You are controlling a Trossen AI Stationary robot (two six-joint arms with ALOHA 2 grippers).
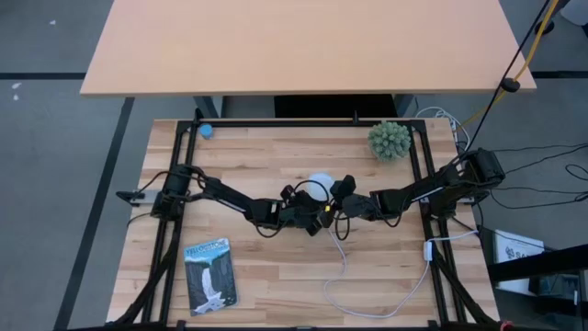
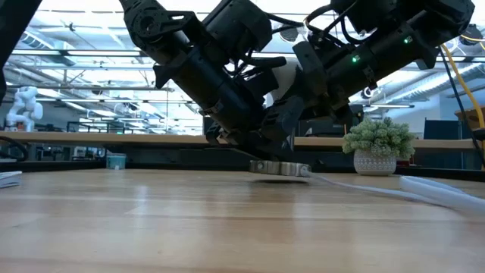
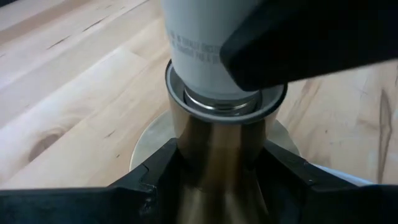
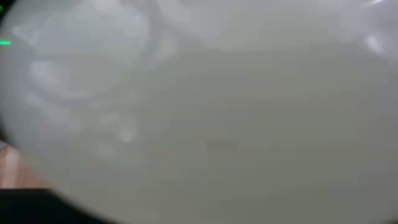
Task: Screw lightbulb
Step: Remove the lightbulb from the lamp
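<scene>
**Bulb seated in the socket, both hands at it**

Your lightbulb (image 1: 319,184) sits mid-worktop, its pale neck standing in the mouth of the brass socket (image 3: 217,155); the left wrist view shows the printed neck just inside the socket's rim. The socket rises from a round metal base (image 2: 280,168) held tilted just off the wooden worktop (image 1: 276,276), and a white cord (image 1: 367,299) runs from there towards the near edge in a loose loop.

Your left hand (image 1: 308,213) is clenched on the socket's barrel, one dark finger pressed against each side of it. Your right hand (image 1: 342,191) comes in from the opposite side and sits at the bulb's dome. The white glass fills the right wrist view entirely (nothing else shows there but a sliver of wood, a dark finger edge and a green light), and one of its dark fingers (image 3: 305,37) lies against the neck in the left wrist view. Whether that hand actually grips the bulb, you cannot tell.

Farther out, a green spiky ball in a pot (image 1: 390,140) stands near the far right corner, a small blue object (image 1: 207,131) near the far left, and a booklet (image 1: 210,274) lies by the near left edge.
</scene>
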